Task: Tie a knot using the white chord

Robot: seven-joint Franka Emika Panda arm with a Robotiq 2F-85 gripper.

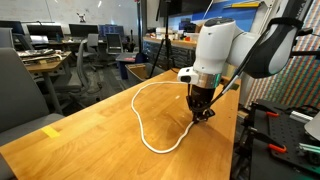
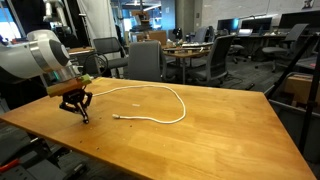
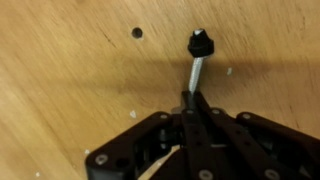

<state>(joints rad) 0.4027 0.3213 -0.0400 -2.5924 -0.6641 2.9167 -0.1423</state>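
Observation:
The white chord (image 1: 140,118) lies in a wide loop on the wooden table (image 1: 90,140); it also shows in an exterior view (image 2: 178,98). My gripper (image 1: 203,112) points down at the table surface, at the edge of the loop, and also shows in an exterior view (image 2: 81,113). In the wrist view the fingers (image 3: 193,100) are shut on the chord (image 3: 196,72) close to one end. Its dark tip (image 3: 201,42) sticks out just past the fingertips and rests on the wood. The other end (image 2: 115,117) lies free on the table.
A small hole (image 3: 137,33) marks the tabletop near the tip. A yellow tape mark (image 1: 52,130) sits near the table's edge. Office chairs (image 2: 146,60) and desks stand beyond the table. A rack with tools (image 1: 285,130) stands beside it.

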